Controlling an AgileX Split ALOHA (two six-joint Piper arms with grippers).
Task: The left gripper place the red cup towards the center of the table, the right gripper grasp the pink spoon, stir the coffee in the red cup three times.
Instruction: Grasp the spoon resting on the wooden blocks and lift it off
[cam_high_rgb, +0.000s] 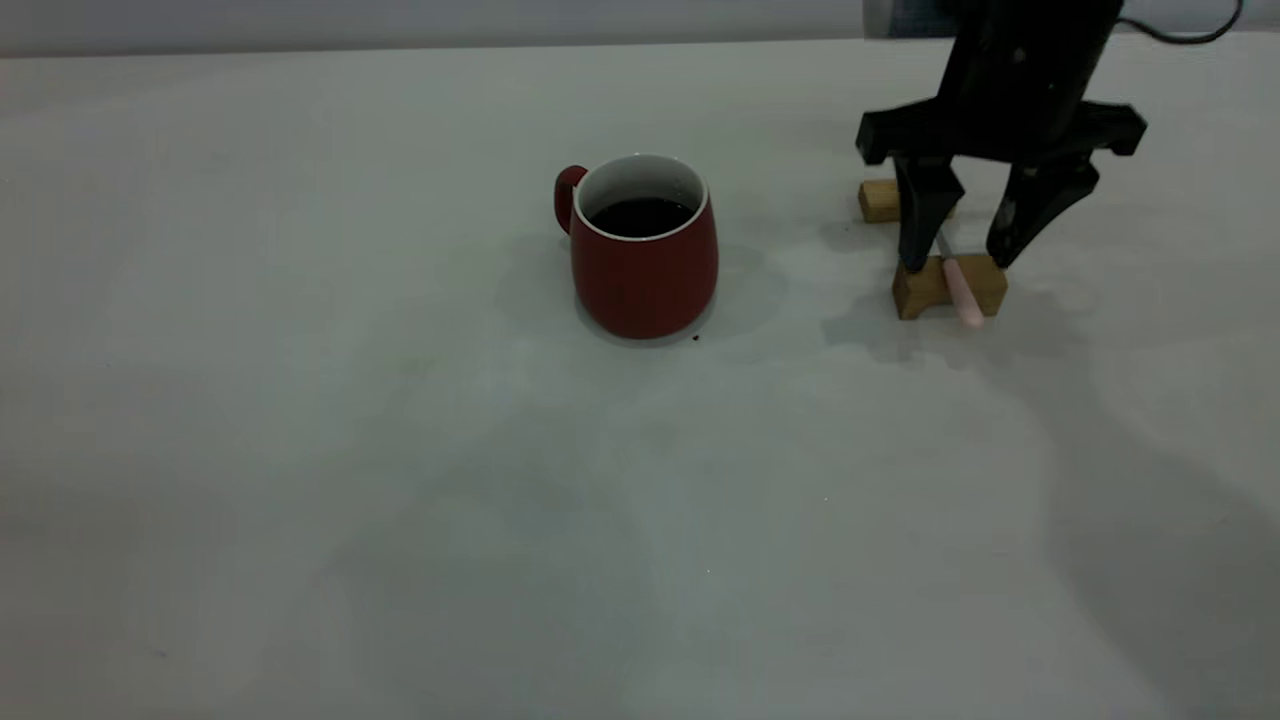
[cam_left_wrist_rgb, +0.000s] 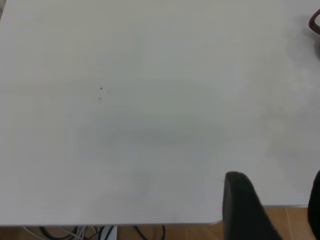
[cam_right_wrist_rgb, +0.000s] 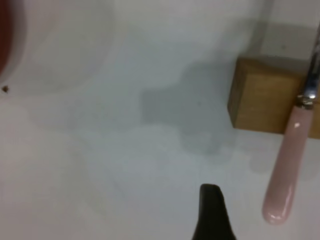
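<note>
The table (cam_high_rgb: 300, 480) is seen as a broad off-white surface carrying all items. In the left wrist view one edge of the table is visible, with wooden floor (cam_left_wrist_rgb: 290, 220) and cables (cam_left_wrist_rgb: 75, 232) beyond it.

The right arm is recorded near the far right part of the table, pointing downward. The right end effector (cam_high_rgb: 960, 262) is seen with its fingers apart, one finger (cam_high_rgb: 922, 215) on each side of the spoon, tips lowered to the nearer wooden block (cam_high_rgb: 948, 285). No clamping on the spoon is observed.

The red cup (cam_high_rgb: 645, 265) is noted standing upright toward the middle of the table, somewhat nearer the far edge, handle turned toward the left side. It is well apart from the right end effector. The coffee (cam_high_rgb: 640, 216) is seen dark against the white interior, below the rim. A tiny dark speck (cam_high_rgb: 696, 338) is noted on the table just beside the cup's base.

Two tan wooden blocks are recorded at the far right; the second block (cam_high_rgb: 882, 200) lies farther back. The pink spoon (cam_high_rgb: 962, 290) is laid across the nearer block, its pink handle overhanging toward the near edge and its metal neck running back between the fingers.

Of the left end effector (cam_left_wrist_rgb: 275, 205), only dark finger parts are shown over a table edge; the fingers stand apart, holding nothing.
</note>
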